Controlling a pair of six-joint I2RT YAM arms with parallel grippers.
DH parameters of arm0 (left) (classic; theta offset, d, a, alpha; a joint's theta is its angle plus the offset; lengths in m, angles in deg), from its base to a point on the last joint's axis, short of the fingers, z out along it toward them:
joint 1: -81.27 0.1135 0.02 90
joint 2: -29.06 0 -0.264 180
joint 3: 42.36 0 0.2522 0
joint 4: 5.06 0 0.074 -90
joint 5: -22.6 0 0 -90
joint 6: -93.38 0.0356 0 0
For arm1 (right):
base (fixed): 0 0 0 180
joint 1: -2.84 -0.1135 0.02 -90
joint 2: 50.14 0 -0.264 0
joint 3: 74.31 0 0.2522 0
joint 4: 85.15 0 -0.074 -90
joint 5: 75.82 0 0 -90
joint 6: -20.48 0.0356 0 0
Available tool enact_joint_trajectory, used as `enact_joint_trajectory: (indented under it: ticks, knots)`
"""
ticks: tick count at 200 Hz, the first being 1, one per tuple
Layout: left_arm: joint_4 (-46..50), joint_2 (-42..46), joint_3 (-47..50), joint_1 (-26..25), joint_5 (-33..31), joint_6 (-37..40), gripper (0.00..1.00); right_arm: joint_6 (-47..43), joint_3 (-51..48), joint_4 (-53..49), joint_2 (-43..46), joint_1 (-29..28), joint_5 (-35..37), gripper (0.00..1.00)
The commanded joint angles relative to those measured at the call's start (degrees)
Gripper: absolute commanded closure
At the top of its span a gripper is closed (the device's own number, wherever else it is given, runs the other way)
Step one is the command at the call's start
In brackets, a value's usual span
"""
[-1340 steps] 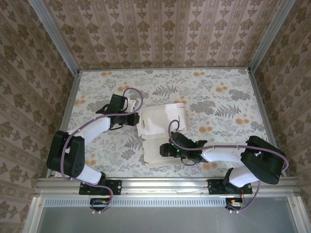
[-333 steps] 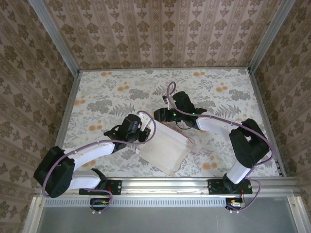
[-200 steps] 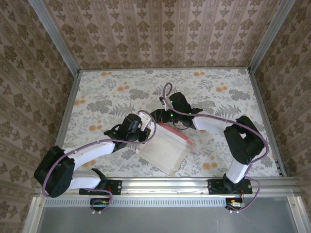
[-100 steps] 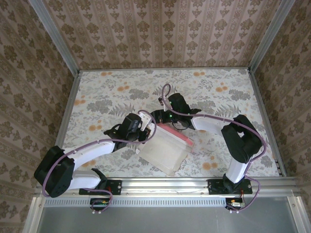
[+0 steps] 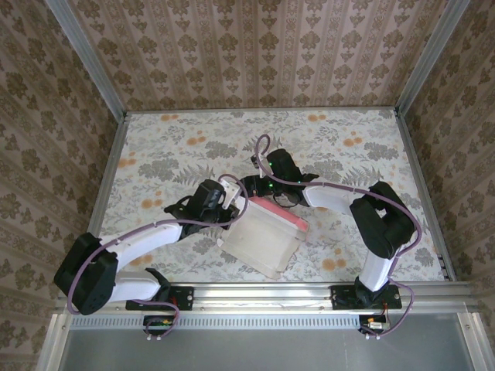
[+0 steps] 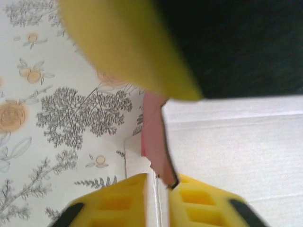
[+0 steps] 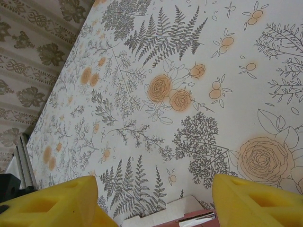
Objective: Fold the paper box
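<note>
The paper box sits near the front of the flowered table, between the two arms and turned askew. It is a shallow open tray with its pale off-white inside facing up as bare card and a pink flap lying along its far edge. The left gripper has its jaws drawn close and nips the box's left wall between its yellow pads. The right gripper hangs just beyond the far left corner with its jaws spread wide, holding nothing. Nearly two seconds ago hardly any pink showed on that far edge, where the flap now lies folded over. Further back, the card lay spread flat and square in the middle of the table, with an arm at each side.
</note>
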Motion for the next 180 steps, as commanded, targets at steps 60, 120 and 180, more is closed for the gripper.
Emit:
enact_joint_trajectory:
  ticks: [60,120,180]
  knots:
    - [4.1,10.2,3.7,6.5,7.6,-4.1,0.65,0.2,0.5,-0.3,-0.4,0.5,-1.6,0.35]
    - [-5.0,3.3,5.4,10.1,12.0,-4.2,0.63,0.5,1.1,-0.9,-0.6,1.0,-3.0,0.37]
    - [-19.0,-5.5,5.9,9.3,15.7,-1.4,0.61,1.4,1.2,-1.0,-1.0,1.1,-3.6,0.38]
